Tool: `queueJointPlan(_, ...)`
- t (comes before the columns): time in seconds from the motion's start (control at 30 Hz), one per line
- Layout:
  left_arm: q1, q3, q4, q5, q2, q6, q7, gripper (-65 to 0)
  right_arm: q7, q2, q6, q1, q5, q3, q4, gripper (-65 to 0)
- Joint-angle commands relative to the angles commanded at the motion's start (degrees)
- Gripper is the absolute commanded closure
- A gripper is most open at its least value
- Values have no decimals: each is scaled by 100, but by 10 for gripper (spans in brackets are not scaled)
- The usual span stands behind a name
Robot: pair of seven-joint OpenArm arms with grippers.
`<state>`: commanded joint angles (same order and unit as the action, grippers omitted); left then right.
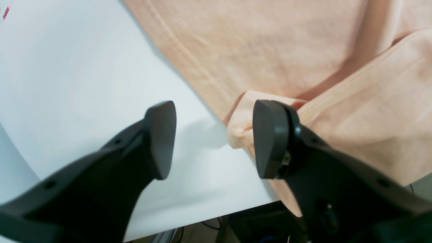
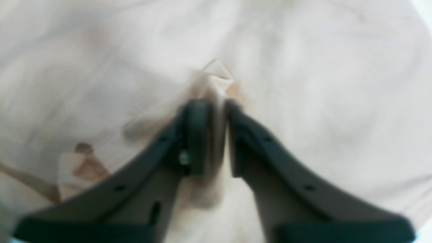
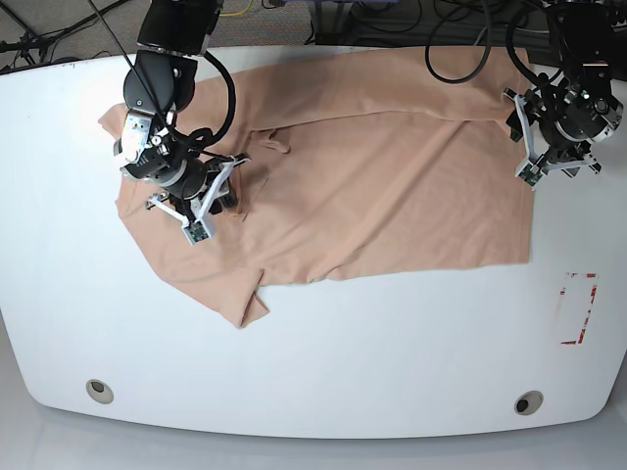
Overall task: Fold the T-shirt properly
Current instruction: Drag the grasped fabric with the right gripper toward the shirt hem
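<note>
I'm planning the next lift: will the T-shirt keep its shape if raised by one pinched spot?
Probably not. The T-shirt lies wrinkled and creased, so it looks limp and would likely sag. The right gripper bunches a small peak of fabric, suggesting thin, light cloth. The left gripper is open.

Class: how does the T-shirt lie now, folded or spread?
Mostly spread: the T-shirt lies open across the table, only its edges rumpled.
</note>
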<state>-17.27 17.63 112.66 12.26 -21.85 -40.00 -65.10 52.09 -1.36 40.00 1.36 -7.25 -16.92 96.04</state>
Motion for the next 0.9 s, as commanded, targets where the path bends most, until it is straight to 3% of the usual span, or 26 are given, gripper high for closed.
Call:
queueJointPlan(0.13,18,-9,0,0,0,0,0,-333,0,9,0,9,0,0,35,-409)
queueJointPlan(0.23,35,-9,0,0,0,0,0,-333,0,-18,0,62,44,-35,273,-449)
queueJointPlan(0.57,237,-9,18,44,-18,0,-18,-332,18,-492,0,79,53,-765,677,-414)
queueJointPlan(0.77,281,18,9,9,431,0,9,-332,18,-668,0,70,53,-1275,571,-368)
queueJointPlan(0.9,352,18,0,-9,563,0,62,-332,-9,-686,0,123,53,-1495,255,-363)
